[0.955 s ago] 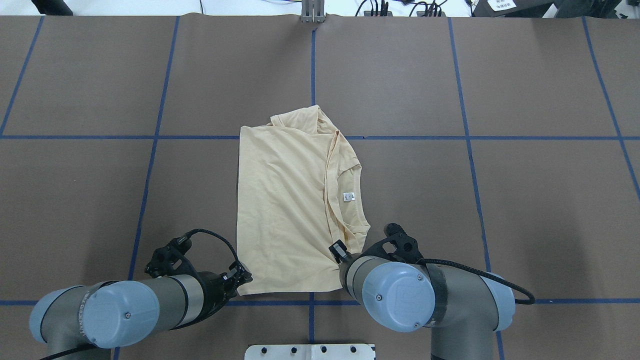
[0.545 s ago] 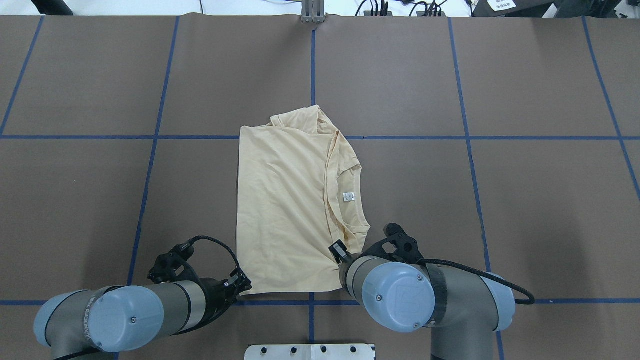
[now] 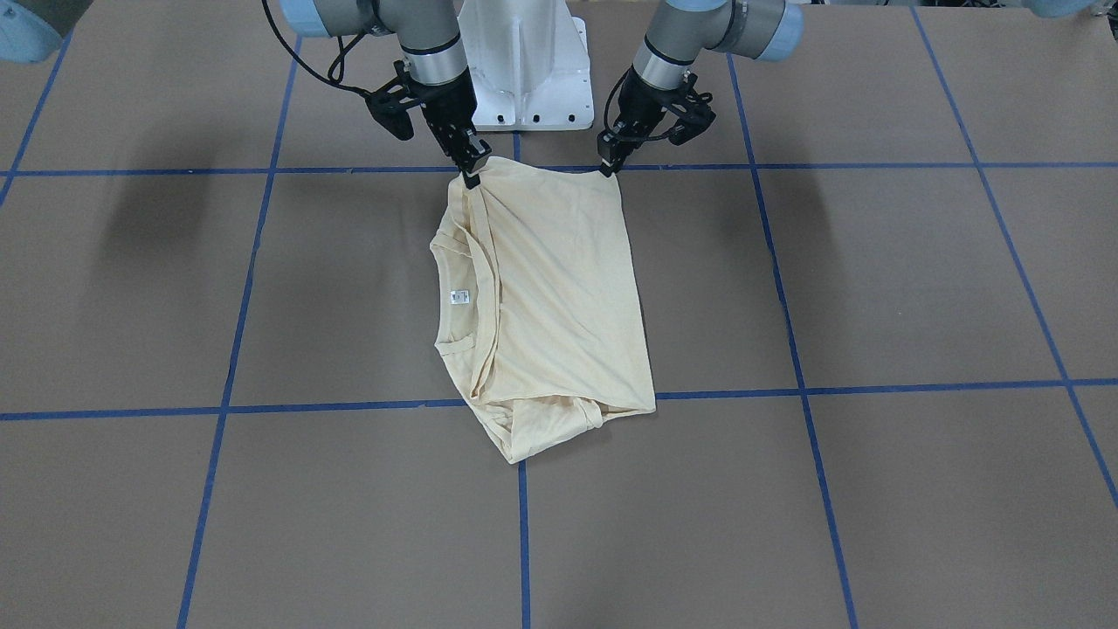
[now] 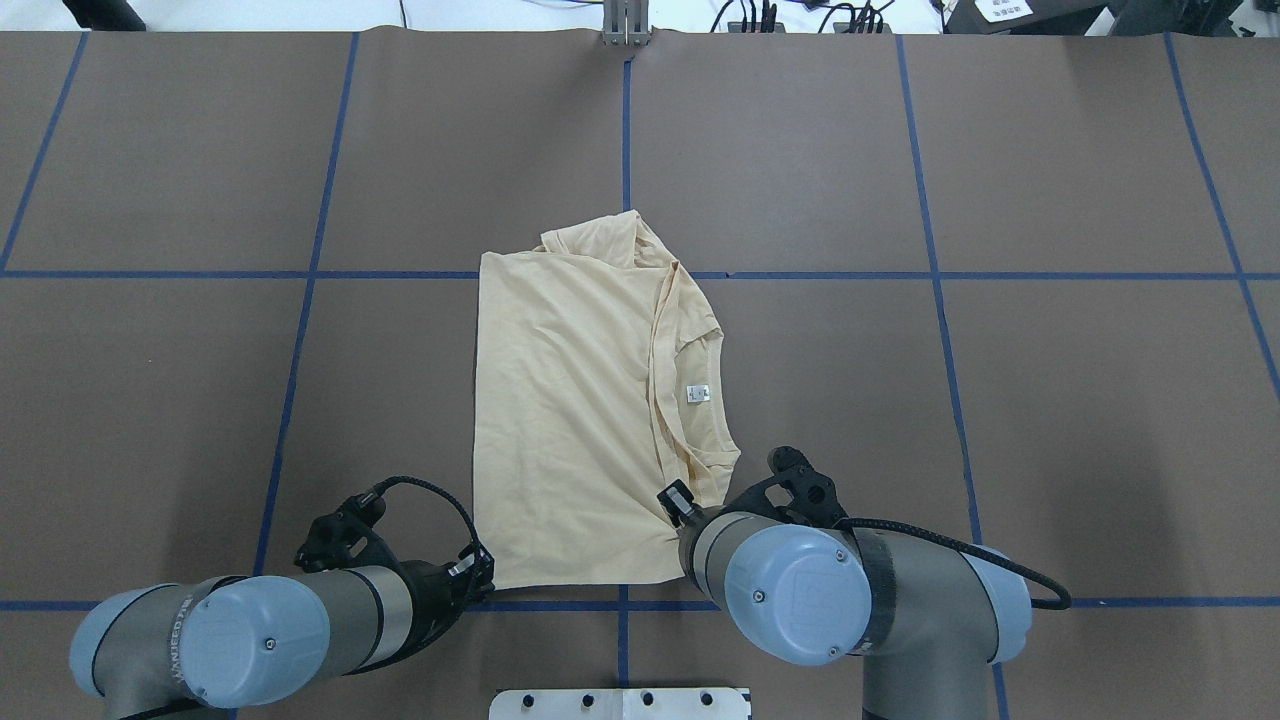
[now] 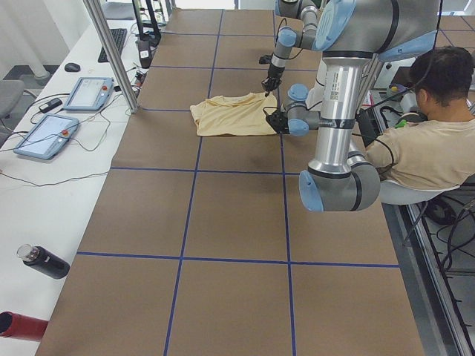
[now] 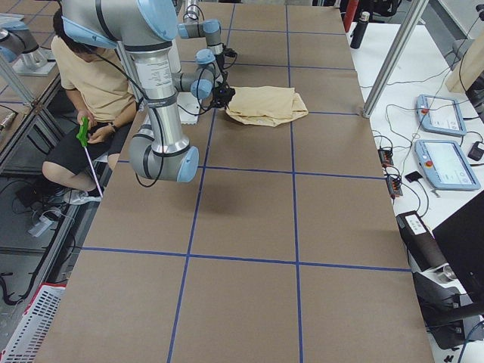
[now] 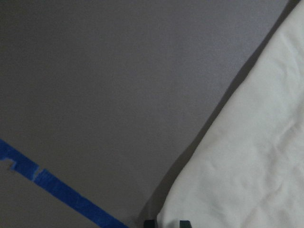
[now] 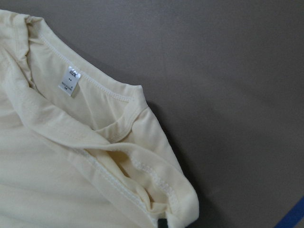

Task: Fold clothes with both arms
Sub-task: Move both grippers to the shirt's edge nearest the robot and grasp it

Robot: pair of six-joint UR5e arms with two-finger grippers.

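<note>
Where T-shirt lies, tablets, bottles, person nearby

The table is covered in brown sheeting, and a grid is marked on it in blue tape. Along one long side of the table a white bench is set. On it are laid one teach pendant, another, a keyboard and a mouse. A black bottle and a red bottle are laid further along it. An aluminium post is stood at that edge of the table. At the table's other long side a person is seated, and a white basket is placed on the floor. Soft shadows are cast on the table by even overhead light.
</note>
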